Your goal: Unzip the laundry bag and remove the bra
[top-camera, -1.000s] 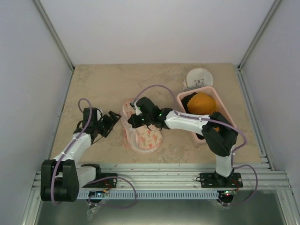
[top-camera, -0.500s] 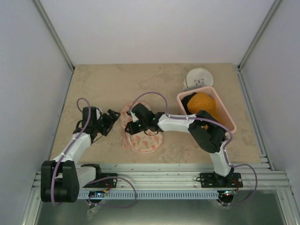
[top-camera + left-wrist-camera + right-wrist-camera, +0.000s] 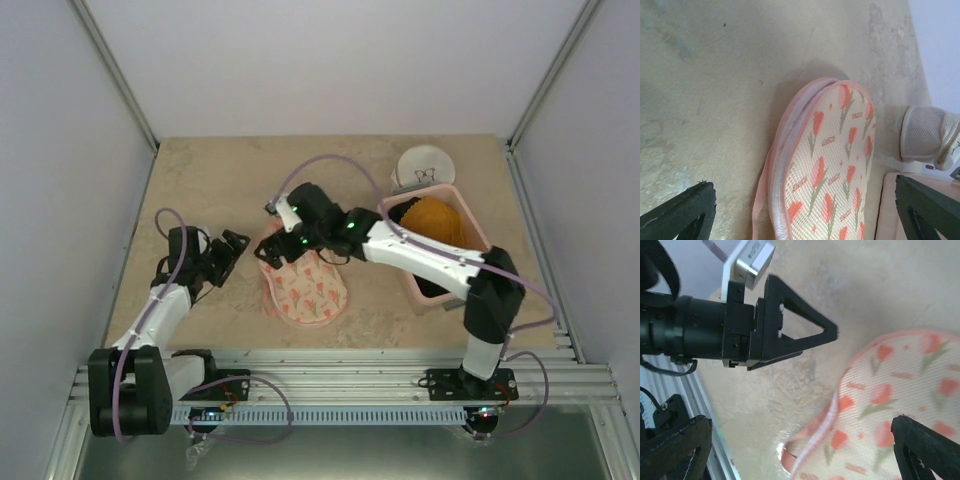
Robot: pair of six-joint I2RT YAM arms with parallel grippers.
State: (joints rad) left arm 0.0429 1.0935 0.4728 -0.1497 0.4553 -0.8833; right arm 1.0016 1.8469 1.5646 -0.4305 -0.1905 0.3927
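Judging by how things lie, most of the task looks done. The bra (image 3: 434, 219) sits as an orange-yellow mound in the pink tub (image 3: 487, 252) at the right of the surface (image 3: 220, 180), well apart from the laundry bag (image 3: 306, 291). A dark patch shows just beside it in the same tub, on its left. A white round container (image 3: 425, 167) stands just beyond the tub's far edge.

The laundry bag lies flat near the middle of the surface, towards the near edge, printed side up. In the left wrist view its pink rim and a pale band along the edge show plainly, but I cannot tell from these pictures how far the zip is open. It looks slack and empty, with no dome shape under the fabric.

The right tool (image 3: 272, 248) hangs over the far-left end of the bag. In its own wrist view the fingers (image 3: 677, 450) are spread wide with only bag fabric and a pink loop (image 3: 807, 437) showing between them; nothing is pinched, and whether they touch the fabric I cannot tell. The left tool (image 3: 234, 254) waits just left of the bag, facing it, and its fingers (image 3: 682, 210) are likewise spread wide and hold nothing.

What is left seems small: neither tool carries anything, so my guess is that the arms only need to draw clear of the bag.
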